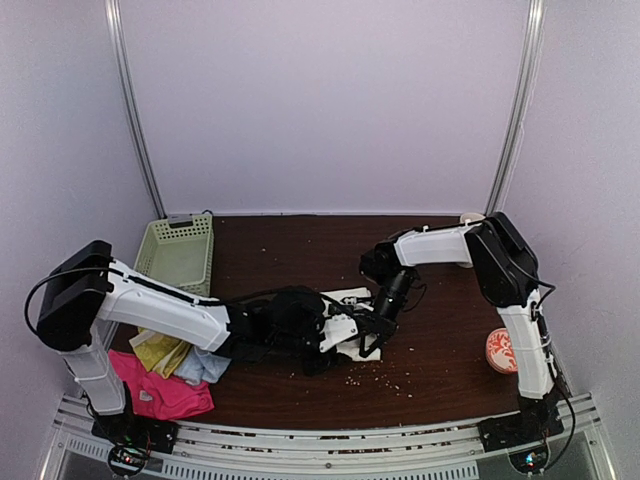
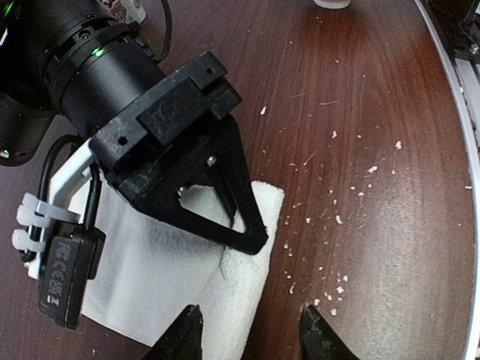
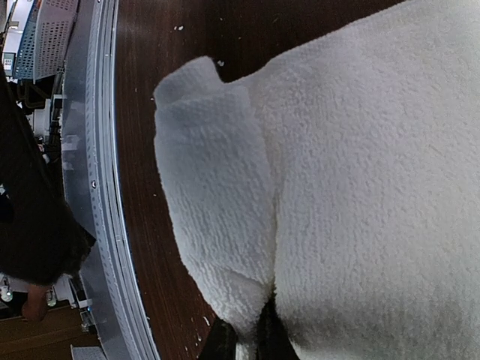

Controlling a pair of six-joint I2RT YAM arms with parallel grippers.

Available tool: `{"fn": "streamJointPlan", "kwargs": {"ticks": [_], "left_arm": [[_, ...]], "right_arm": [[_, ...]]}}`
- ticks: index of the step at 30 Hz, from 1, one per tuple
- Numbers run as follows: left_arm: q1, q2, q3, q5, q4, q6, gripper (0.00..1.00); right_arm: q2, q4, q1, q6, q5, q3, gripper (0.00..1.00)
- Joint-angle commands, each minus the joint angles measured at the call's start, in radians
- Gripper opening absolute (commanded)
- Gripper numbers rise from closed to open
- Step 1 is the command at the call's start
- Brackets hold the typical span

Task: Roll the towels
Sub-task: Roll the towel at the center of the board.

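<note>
Okay, right gripper (image 3: 247, 339) pinched shut on cream-white towel (image 3: 360, 187) at its folded edge, left gripper (image 2: 251, 331) jaws apart straddling that towel's edge, black box (image 2: 60, 274) label unreadable.

This looks like a robotics lab test cell, not a home: a left arm (image 1: 165, 310) and a right arm (image 1: 435, 245) are bolted to a metal rail (image 1: 330, 440) at the near edge of a dark wooden table (image 1: 440, 365). Plain pale walls (image 1: 320, 100) framed by bare metal poles (image 1: 136, 110) box the table in, and a loose cable (image 2: 45, 169) hangs off the hardware.
</note>
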Motion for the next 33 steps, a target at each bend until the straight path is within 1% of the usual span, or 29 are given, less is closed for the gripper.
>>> {"fn": "streamJointPlan", "kwargs": {"ticks": [1, 6, 13, 18, 20, 22, 23, 25, 27, 29, 31, 33], "left_arm": [[0.004, 0.050, 0.073, -0.043, -0.001, 0.110, 0.43], [0.004, 0.132, 0.130, -0.025, -0.060, 0.147, 0.40], [0.004, 0.182, 0.130, -0.050, -0.072, 0.153, 0.36], [0.004, 0.207, 0.134, -0.083, -0.068, 0.145, 0.21], [0.004, 0.215, 0.139, -0.092, -0.065, 0.145, 0.13], [0.004, 0.218, 0.147, -0.084, -0.071, 0.144, 0.05], [0.004, 0.220, 0.154, -0.078, -0.082, 0.145, 0.01], [0.004, 0.221, 0.169, -0.059, -0.110, 0.141, 0.00], [0.004, 0.221, 0.182, -0.044, -0.146, 0.129, 0.00], [0.004, 0.221, 0.197, -0.016, -0.197, 0.114, 0.00], [0.005, 0.224, 0.213, 0.016, -0.252, 0.095, 0.00], [0.012, 0.241, 0.251, 0.069, -0.312, 0.075, 0.00]], "right_arm": [[0.041, 0.026, -0.003, 0.009, 0.073, -0.004, 0.01], [0.037, 0.026, -0.004, 0.005, 0.069, -0.008, 0.01], [0.038, 0.029, -0.004, 0.005, 0.068, -0.007, 0.01], [0.039, 0.026, -0.004, 0.002, 0.066, -0.007, 0.01], [0.035, 0.022, -0.004, -0.002, 0.062, -0.005, 0.01], [0.021, -0.008, -0.007, -0.020, 0.034, 0.001, 0.06], [0.007, -0.039, -0.013, -0.079, 0.013, 0.007, 0.11], [-0.043, -0.069, -0.039, -0.105, -0.027, 0.020, 0.23], [-0.100, -0.085, -0.079, -0.106, -0.059, 0.031, 0.32], [-0.160, -0.103, -0.120, -0.101, -0.090, 0.043, 0.44], [-0.238, -0.121, -0.162, -0.097, -0.114, 0.046, 0.49], [-0.316, -0.109, -0.201, -0.064, -0.109, 0.031, 0.49]]}}
